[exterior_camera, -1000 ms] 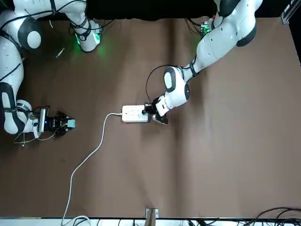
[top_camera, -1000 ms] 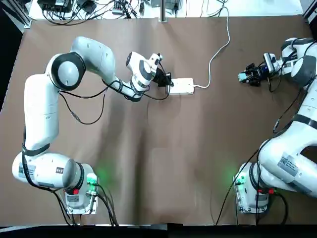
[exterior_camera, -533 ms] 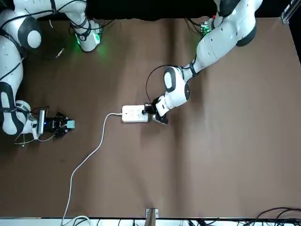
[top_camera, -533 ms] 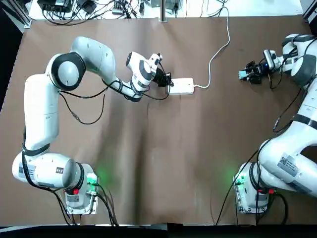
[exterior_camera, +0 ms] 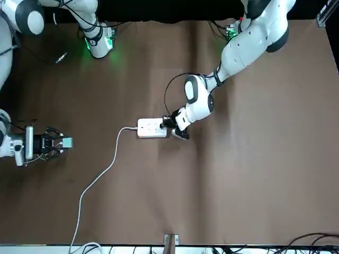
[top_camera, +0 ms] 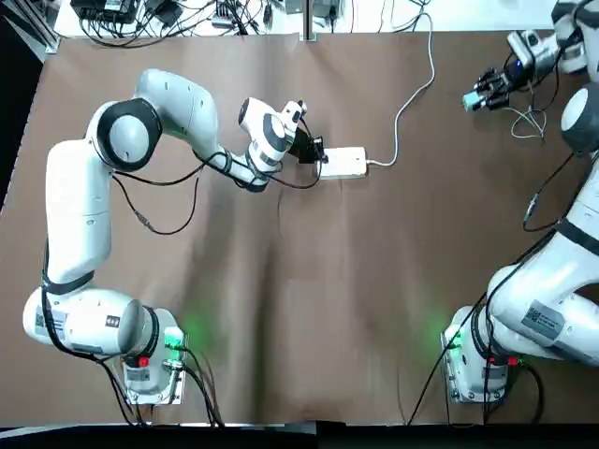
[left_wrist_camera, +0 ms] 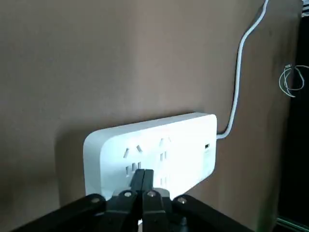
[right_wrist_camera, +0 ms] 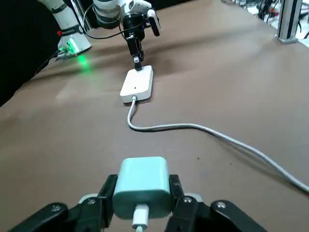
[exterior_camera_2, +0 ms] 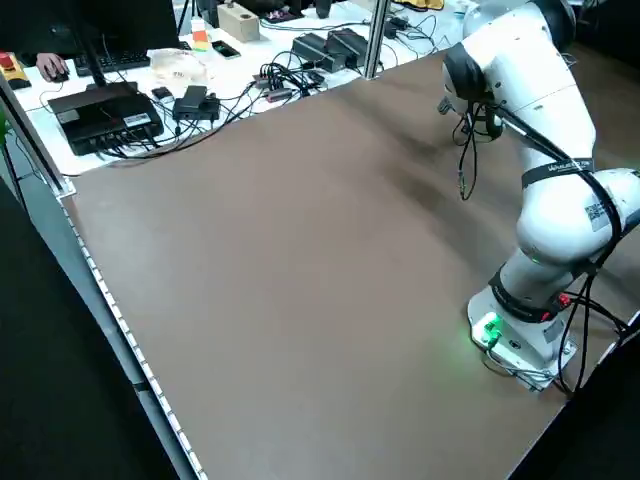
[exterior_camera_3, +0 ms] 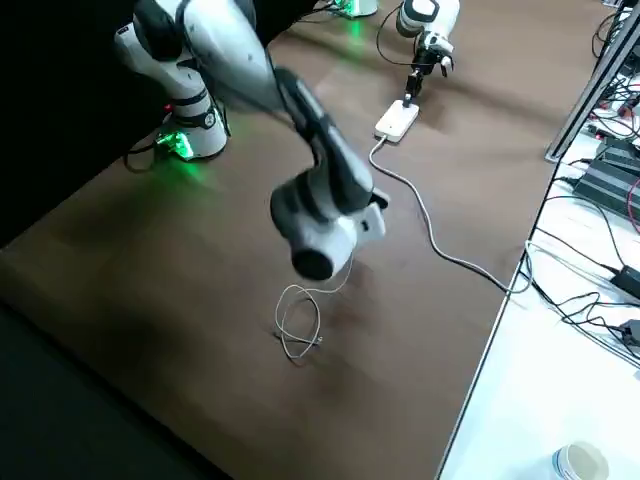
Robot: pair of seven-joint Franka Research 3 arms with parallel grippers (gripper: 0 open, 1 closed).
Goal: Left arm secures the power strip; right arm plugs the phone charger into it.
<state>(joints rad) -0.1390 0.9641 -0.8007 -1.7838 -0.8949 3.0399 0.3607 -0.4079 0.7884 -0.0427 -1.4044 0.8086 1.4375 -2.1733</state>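
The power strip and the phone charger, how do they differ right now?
The power strip is white and lies flat on the table under the left gripper's shut fingertips; the phone charger is teal, far smaller, held above the table by the right gripper. Both trail white cords.

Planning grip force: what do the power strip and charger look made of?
Power strip: likely hard plastic, smooth glossy white, with moulded socket slots and rounded corners. Charger: probably plastic too, matte pale teal with soft edges, held in the right gripper; its thin cable looks rubbery.

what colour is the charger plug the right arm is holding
Pale teal, with a white cable at its end. The phone charger shows best in the right wrist view, clamped in the right gripper.
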